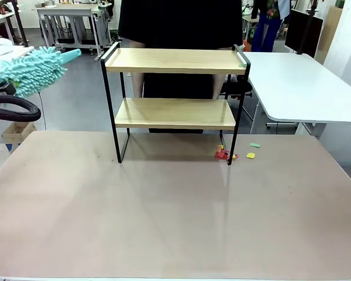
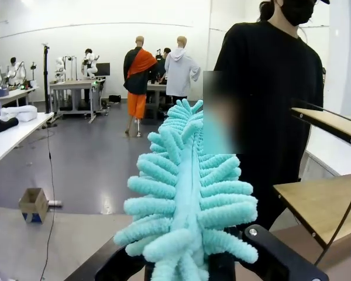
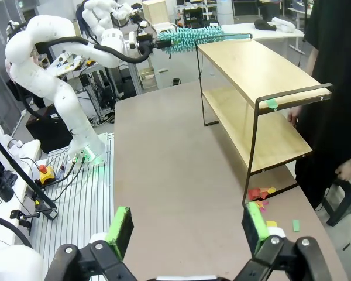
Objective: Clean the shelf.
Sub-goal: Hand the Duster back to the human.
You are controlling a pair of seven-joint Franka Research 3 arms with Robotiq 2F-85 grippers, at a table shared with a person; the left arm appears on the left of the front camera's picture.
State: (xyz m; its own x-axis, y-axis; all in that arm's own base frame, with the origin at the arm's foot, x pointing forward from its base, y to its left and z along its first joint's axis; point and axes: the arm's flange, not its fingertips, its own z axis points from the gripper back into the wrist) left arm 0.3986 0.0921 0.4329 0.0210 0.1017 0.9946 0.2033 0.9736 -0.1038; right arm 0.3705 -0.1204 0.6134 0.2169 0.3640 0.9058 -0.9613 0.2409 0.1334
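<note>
1. The shelf (image 1: 174, 102) stands toward the far edge of the bench (image 1: 164, 216), at about twelve o'clock from the robot's side; both wooden boards are bare.
2. The left pincer (image 3: 141, 43) is clamped tight on the fluffy end of a turquoise duster (image 1: 26, 70), held in the air out at ten o'clock, off the shelf's left end and apart from it.
3. The right pincer (image 3: 187, 225) hangs over the near bench with its green pads spread wide and nothing between them.
4. Small coloured scraps (image 1: 225, 154) lie by the shelf's front right leg, around one o'clock.
5. A person in black (image 1: 178, 23) stands just behind the shelf.
6. The whole near half of the bench is open surface.
</note>
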